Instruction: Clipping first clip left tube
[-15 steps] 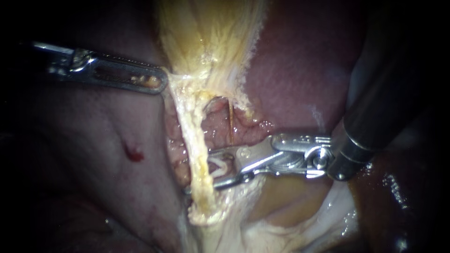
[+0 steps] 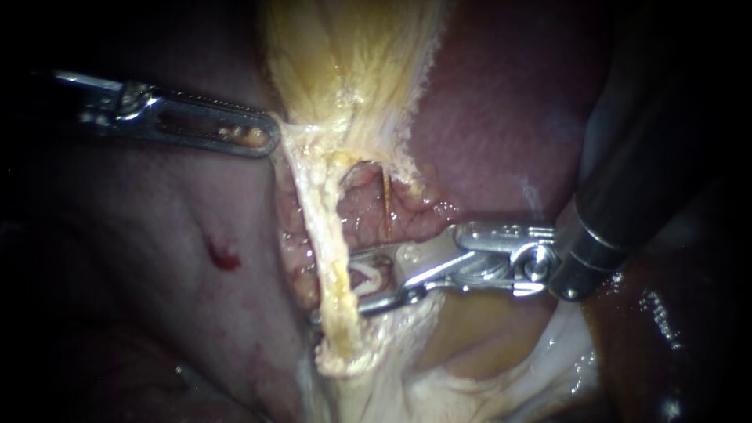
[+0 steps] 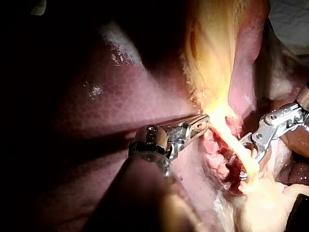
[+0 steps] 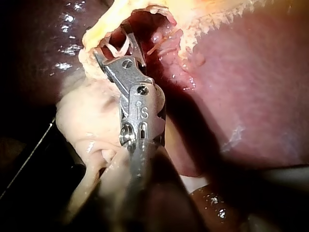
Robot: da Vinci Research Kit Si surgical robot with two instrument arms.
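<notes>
I count two instruments, one clip, two tubes and one red spot. My left instrument (image 2: 266, 137) comes in over the dark liver (image 2: 157, 258), and its slotted pincer is closed on the yellow edge of tissue at the narrow end of the gallbladder (image 2: 345, 55). From there the left tube (image 2: 325, 227), a thick pale yellow strand, runs down across the opening in the tissue. My right instrument (image 2: 333, 286) reaches in from the right. Its pincer stands open, both jaws reaching behind the left tube. A single white clip (image 2: 366, 278) sits between those jaws, just beside the tube and not yet squeezed shut. The second tube (image 2: 388, 205) is a much thinner orange strand and lies a little to the right, apart from the pincer, against reddish raw tissue. The red spot (image 2: 224, 257) marks the liver well to the left of the tube. In the right wrist view, pale soft tissue (image 4: 87, 125) bulges beside the instrument's hinge. The surface under the organs is hidden. Around the lit field all is dark, except a pale grey patch (image 3: 292, 19) beyond the gallbladder in the left wrist view, which I cannot identify.
</notes>
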